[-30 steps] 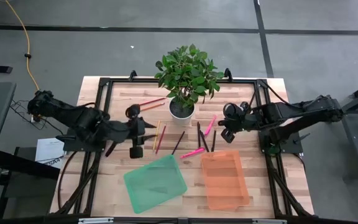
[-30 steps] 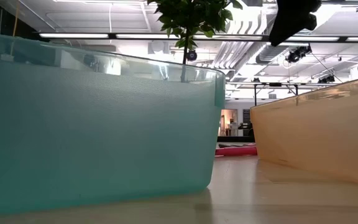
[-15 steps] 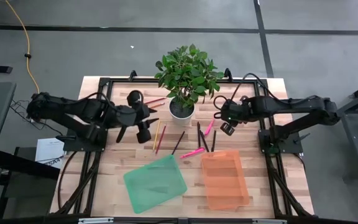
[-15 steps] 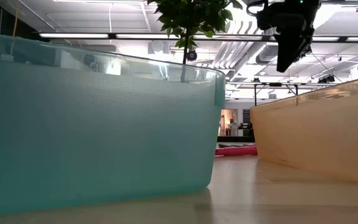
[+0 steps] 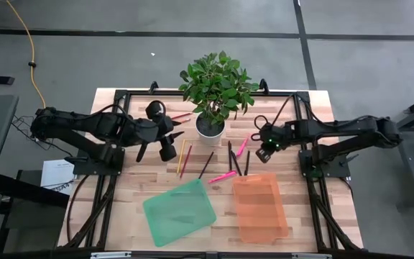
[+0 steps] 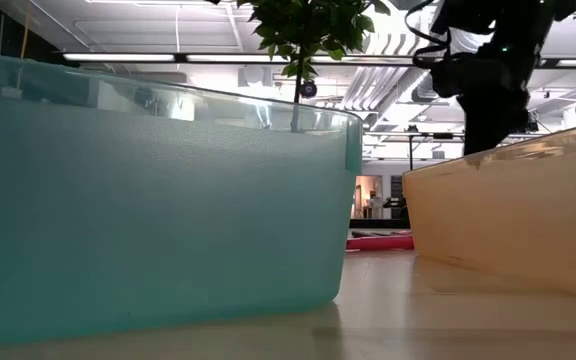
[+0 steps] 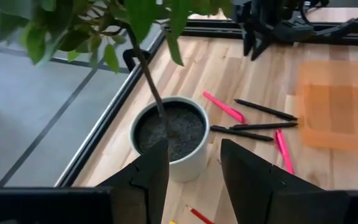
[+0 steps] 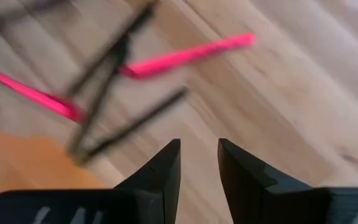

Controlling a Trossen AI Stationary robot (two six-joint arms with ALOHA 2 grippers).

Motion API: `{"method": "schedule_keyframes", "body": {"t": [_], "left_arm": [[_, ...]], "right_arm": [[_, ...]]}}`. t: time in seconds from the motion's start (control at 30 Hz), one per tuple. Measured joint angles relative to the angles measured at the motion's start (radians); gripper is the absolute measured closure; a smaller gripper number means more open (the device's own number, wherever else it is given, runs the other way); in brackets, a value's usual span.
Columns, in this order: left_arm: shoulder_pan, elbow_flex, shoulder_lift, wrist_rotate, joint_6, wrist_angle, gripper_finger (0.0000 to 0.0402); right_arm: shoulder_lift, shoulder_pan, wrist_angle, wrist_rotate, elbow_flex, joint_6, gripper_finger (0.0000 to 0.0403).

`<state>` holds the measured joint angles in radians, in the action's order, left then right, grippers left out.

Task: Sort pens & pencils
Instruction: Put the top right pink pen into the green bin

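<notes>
1. Pens point(image 5: 228, 175): two pink and three black lie loose on the surface point(image 5: 135, 194) between the plant pot point(image 5: 210, 126) and the orange tray point(image 5: 259, 207).
2. Pencils point(image 5: 182, 155): count unclear; some lie left of the pot.
3. Right end effector point(image 5: 263, 145): released, empty, beside the pens.
4. Left end effector point(image 5: 175, 133): released, empty, near the pot.
5. Green tray point(image 5: 180, 212): contents unclear.

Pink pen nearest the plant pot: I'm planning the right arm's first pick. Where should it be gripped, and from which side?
Take the pink pen at mid-shaft, coming straight down with the right gripper and closing across its width. It lies flat and slim, and its middle looks clear of the black pens, which crowd only one end.
</notes>
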<state>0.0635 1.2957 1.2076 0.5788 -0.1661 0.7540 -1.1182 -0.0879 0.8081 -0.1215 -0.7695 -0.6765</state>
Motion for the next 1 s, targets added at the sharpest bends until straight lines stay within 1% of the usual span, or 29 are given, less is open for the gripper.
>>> {"method": "schedule_keyframes", "body": {"t": [0.13,0.2,0.4,0.63,0.8,1.0], "left_arm": [[0.0,0.0,0.0,0.038,0.0,0.004,0.0268],[0.0,0.0,0.0,0.035,0.0,0.008,0.0268],[0.0,0.0,0.0,0.02,0.0,0.057,0.0268],[0.0,0.0,0.0,-0.003,0.0,0.111,0.0268],[0.0,0.0,0.0,-0.014,-0.005,0.152,0.0268],[0.002,0.0,0.0,-0.014,-0.022,0.208,0.0268]], "right_arm": [[-0.003,-0.049,-0.187,0.095,0.049,-0.097,0.0307],[-0.008,-0.075,-0.239,0.113,0.052,-0.147,0.0307],[-0.025,-0.145,-0.258,0.114,0.052,-0.247,0.0307],[-0.107,-0.195,-0.309,0.133,0.048,-0.296,0.0307],[-0.214,-0.195,-0.304,0.125,-0.034,-0.291,0.0307],[-0.371,-0.195,-0.16,0.084,-0.191,-0.242,0.0307]]}}
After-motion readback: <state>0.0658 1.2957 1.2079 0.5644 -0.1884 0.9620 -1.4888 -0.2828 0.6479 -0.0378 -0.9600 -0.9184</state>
